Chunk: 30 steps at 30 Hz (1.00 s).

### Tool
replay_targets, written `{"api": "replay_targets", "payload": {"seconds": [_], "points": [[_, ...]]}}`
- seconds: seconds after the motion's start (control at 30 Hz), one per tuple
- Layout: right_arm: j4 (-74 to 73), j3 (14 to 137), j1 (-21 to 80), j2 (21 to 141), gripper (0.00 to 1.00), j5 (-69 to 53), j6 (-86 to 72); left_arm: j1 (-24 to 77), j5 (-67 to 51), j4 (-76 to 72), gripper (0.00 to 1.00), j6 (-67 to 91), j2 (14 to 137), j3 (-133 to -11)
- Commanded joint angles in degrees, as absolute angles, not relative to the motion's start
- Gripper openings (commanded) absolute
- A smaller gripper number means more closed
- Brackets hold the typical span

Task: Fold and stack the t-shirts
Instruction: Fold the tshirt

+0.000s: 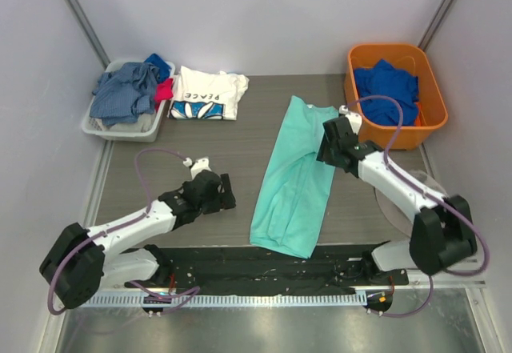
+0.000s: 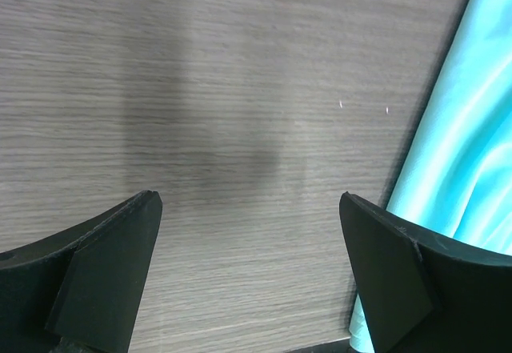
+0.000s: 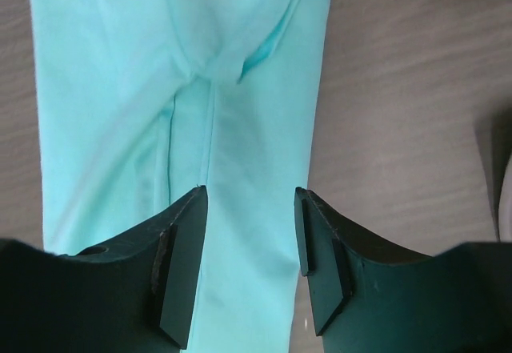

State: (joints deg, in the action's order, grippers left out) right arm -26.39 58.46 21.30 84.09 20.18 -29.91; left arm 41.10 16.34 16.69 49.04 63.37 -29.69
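Top external view, left to right. At 10 o'clock on the grey wood-grain table [image 1: 240, 141] is a pale grey slatted plastic basket [image 1: 96, 125], heaped with grey-blue denim-like clothes [image 1: 124, 93]. A scrap of blue cloth [image 1: 160, 66] and a scrap of pink cloth [image 1: 164, 90] poke out on its right side. Both are mostly buried, so what they are is unreadable. Just beside the basket, at 11 o'clock, lies the white t-shirt printed "PEACE" with blue petals [image 1: 206, 95], folded to a rough square.

The left gripper [image 1: 226, 194] is at 8 o'clock, low over bare table. Its fingers are hard to separate from the black wrist here. Left wrist view: the left gripper [image 2: 250, 201] has its jaws spread fully wide, with nothing between them but tabletop. Only the fingertips show; the rest is cropped at the frame bottom. A teal cloth edge [image 2: 468, 145] runs past the right finger; whether they touch I cannot tell.

The mint-teal short-sleeved t-shirt [image 1: 292, 181] lies as a long narrow strip just right of centre, running from 12 o'clock down to 6 o'clock. Its sleeves are not distinguishable in the folds.

The right gripper [image 1: 326, 151] sits over the strip's right edge at about 3 o'clock, and its body covers that part of the cloth. Right wrist view: the right gripper [image 3: 250, 197] has its jaws roughly half apart, with teal cloth lying flat under the gap and nothing pinched. Whether the tips touch the fabric is unclear.

At 2 o'clock is an orange plastic tub [image 1: 396, 53] holding a crumpled royal blue garment [image 1: 388, 89], partly crossed by the right arm's purple cable [image 1: 392, 113].
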Motion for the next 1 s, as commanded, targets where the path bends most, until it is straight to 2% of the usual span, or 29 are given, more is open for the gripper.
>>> {"api": "replay_targets", "payload": {"seconds": [0.0, 0.13, 0.2, 0.33, 0.37, 0.6, 0.67, 0.97], "points": [[-30.14, 49.86, 26.00, 72.44, 0.55, 20.39, -36.37, 43.76, 14.68, 11.88, 1.00, 47.99, 67.14, -31.73], [-27.09, 44.39, 27.33, 65.05, 0.55, 21.01, -37.01, 45.26, 13.89, 10.63, 1.00, 48.08, 71.62, -34.18], [-22.69, 45.86, 27.42, 66.35, 0.55, 21.01, -34.99, 45.88, 13.62, 10.72, 1.00, 48.08, 72.51, -35.33], [-19.07, 55.96, 27.33, 77.49, 0.56, 22.85, -28.59, 46.14, 14.32, 11.77, 1.00, 49.57, 68.39, -34.19], [-18.81, 58.86, 27.33, 83.78, 0.56, 23.46, -27.52, 46.14, 14.94, 12.56, 1.00, 50.01, 67.07, -33.49], [-21.00, 87.31, 23.03, 111.12, 0.57, 26.28, -22.24, 46.14, 20.56, 25.55, 1.00, 51.15, 52.31, -30.94], [-22.75, 93.04, 22.33, 115.82, 0.57, 26.19, -21.62, 46.14, 22.32, 28.38, 1.00, 51.50, 47.56, -30.59], [-26.28, 102.73, 21.62, 131.12, 0.58, 29.71, -18.63, 46.05, 24.52, 35.95, 1.00, 55.63, 36.48, -27.42]]}}
